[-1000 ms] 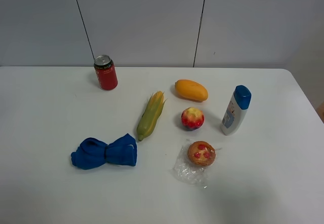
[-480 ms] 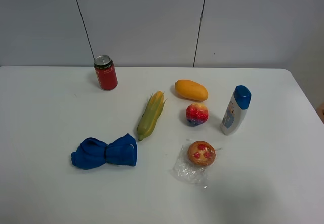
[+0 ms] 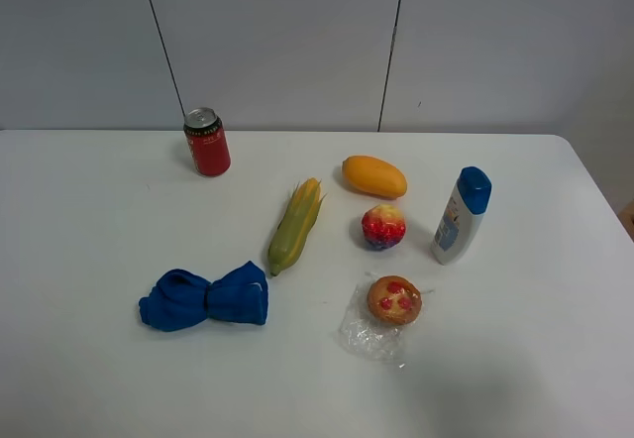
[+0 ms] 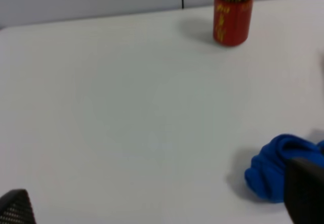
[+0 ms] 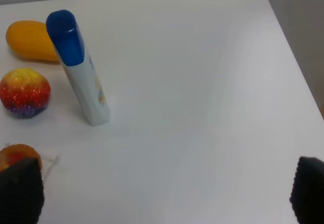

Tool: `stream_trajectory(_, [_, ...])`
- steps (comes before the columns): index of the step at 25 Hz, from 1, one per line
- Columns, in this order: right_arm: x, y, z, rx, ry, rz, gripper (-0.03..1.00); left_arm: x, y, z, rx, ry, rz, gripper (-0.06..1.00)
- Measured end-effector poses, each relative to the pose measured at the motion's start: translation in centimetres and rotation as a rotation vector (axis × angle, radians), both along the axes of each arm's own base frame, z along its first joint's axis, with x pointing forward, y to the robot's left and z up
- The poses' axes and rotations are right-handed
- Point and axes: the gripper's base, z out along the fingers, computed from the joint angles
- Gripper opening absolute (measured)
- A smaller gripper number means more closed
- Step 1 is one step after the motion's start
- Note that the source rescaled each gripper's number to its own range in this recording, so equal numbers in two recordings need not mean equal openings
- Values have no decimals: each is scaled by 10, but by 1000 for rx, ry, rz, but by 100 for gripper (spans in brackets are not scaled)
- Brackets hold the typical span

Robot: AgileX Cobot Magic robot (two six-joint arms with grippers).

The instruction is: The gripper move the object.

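Observation:
The object, a small round red, yellow and purple-blue ball [image 3: 383, 227], rests on the white table [image 3: 99, 220] between the orange mango [image 3: 374, 176] and the tart on plastic [image 3: 394, 300]. It also shows in the right wrist view [image 5: 24, 92], beside the bottle. No arm appears in the exterior high view. The left gripper [image 4: 159, 203] shows only its black fingertips [image 4: 304, 188], wide apart and empty, near the blue cloth [image 4: 276, 165]. The right gripper [image 5: 164, 193] shows black fingertips [image 5: 20, 191] wide apart and empty, well away from the ball.
A red can [image 3: 207, 142] stands at the back left. A corn cob [image 3: 296, 224] lies in the middle, and the blue cloth [image 3: 205, 298] lies at the front left. A white bottle with a blue cap [image 3: 462, 215] stands right of the ball. The table's right edge [image 3: 594, 200] is near.
The ball has shifted a little to the right and towards the mango and turned, so its colours face differently. No gripper shows near it in the exterior view.

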Motion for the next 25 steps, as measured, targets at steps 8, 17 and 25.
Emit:
stream_trajectory(8, [0, 0, 0, 0, 0, 0, 100, -11, 0, -19, -25, 20, 17, 100])
stream_trajectory(17, [0, 0, 0, 0, 0, 0, 100, -11, -1, -20, -28, 17, 18, 100])
stream_trajectory(25, [0, 0, 0, 0, 0, 0, 100, -11, 0, -20, -27, 17, 18, 100])
